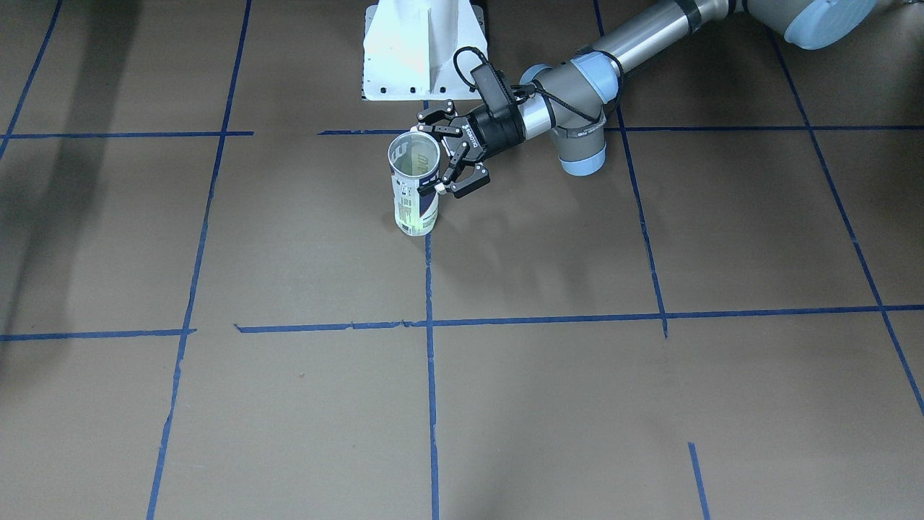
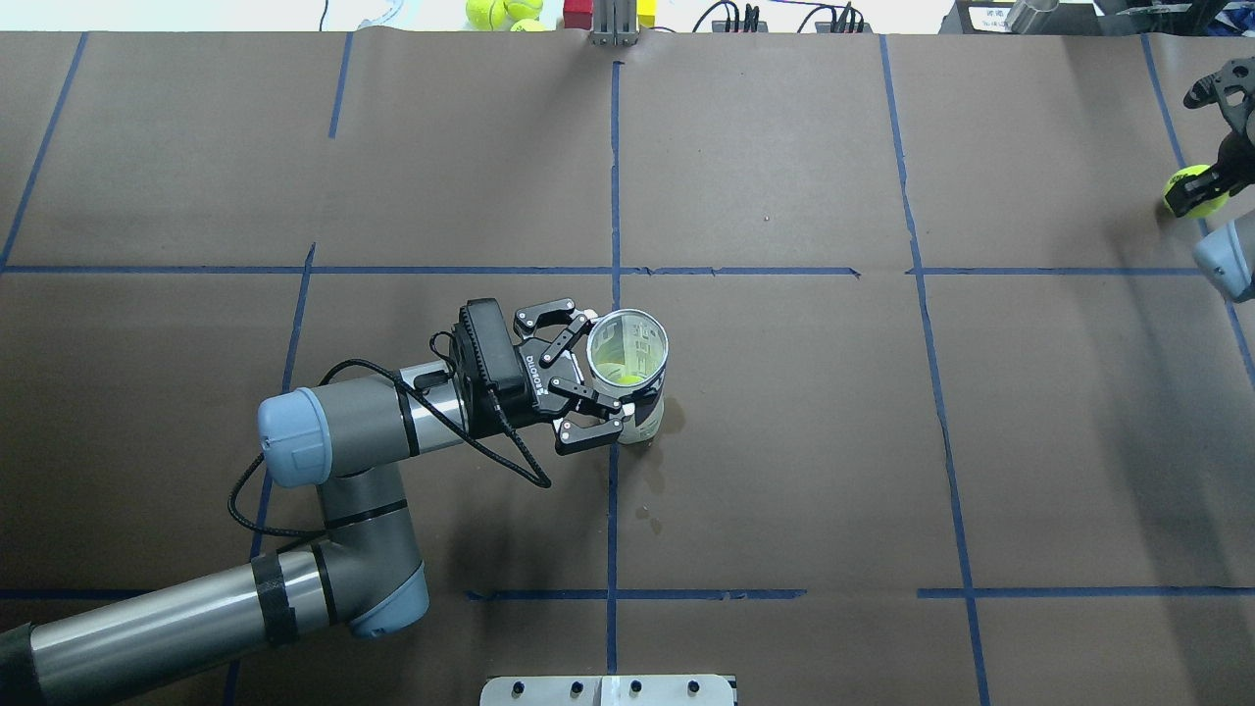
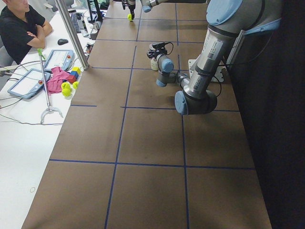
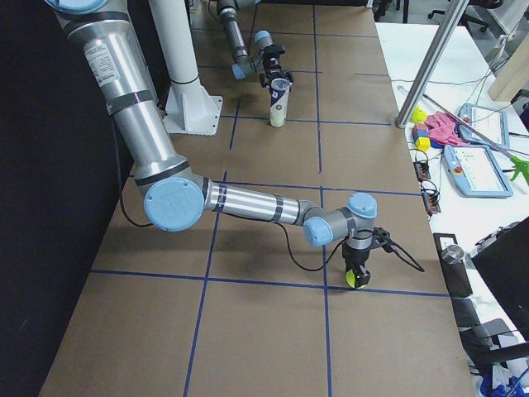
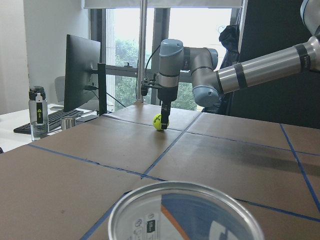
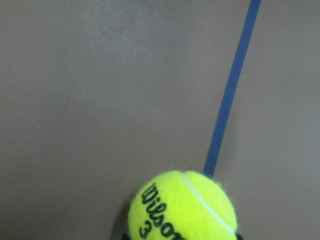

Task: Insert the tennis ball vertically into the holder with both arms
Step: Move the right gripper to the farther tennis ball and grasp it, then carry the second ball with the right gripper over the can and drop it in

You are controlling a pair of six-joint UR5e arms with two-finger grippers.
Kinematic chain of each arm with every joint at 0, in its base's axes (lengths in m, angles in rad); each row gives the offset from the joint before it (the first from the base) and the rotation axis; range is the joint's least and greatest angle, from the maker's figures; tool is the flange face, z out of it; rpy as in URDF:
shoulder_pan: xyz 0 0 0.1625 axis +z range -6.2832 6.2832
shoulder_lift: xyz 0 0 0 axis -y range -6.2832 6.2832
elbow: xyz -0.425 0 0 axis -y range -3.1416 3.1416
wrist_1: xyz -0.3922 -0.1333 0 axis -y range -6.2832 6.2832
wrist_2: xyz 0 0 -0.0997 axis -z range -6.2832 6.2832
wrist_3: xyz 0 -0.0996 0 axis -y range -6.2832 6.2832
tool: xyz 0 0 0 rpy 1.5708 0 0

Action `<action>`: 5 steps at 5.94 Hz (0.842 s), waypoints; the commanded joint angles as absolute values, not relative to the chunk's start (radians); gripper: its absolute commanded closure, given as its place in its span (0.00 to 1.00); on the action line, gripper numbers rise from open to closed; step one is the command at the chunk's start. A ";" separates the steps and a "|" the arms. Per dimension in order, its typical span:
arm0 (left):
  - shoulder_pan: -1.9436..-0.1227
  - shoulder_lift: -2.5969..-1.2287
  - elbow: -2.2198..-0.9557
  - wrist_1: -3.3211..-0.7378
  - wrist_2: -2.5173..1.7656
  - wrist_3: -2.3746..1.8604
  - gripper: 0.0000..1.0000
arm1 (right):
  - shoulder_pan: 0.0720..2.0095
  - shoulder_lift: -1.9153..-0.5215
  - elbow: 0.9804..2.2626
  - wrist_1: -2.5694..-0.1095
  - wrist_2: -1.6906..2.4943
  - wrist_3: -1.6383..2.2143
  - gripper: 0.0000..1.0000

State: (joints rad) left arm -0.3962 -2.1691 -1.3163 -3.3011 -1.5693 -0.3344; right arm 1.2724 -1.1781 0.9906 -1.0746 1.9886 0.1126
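Note:
The holder (image 2: 647, 422), a clear can with a navy, white and yellow-green label, stands upright near the table's middle, open end up (image 1: 415, 209). My left gripper (image 2: 606, 366) has a finger on each side of its upper part and is shut on it (image 1: 437, 155). The can's silver rim (image 5: 185, 210) fills the bottom of the left wrist view. The tennis ball (image 2: 1188, 194) rests on the table at the far right end. My right gripper (image 2: 1201, 186) points straight down and is closing on it (image 4: 357, 269). The ball (image 6: 182, 207) reads "Wilson 3".
The white robot base (image 1: 422, 47) stands just behind the can. Spare tennis balls (image 2: 490, 12) lie at the far table edge. A side table with tablets and coloured blocks (image 4: 479, 157) and a seated operator (image 3: 21, 28) are beyond that edge. Blue tape lines grid the brown table.

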 commanded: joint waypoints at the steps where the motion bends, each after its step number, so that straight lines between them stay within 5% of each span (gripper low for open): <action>1: -0.397 -2.169 -1.316 -3.301 -1.569 -0.334 0.13 | 1.314 -1.151 1.116 -1.182 2.117 0.110 1.00; 5: -0.396 -2.171 -1.316 -3.300 -1.569 -0.334 0.13 | 1.003 -1.151 2.023 -1.776 2.256 0.878 1.00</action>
State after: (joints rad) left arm -0.3966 -2.1696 -1.3161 -3.3007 -1.5692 -0.3344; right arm 1.1204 -1.1612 1.8140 -1.6686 2.2394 0.6605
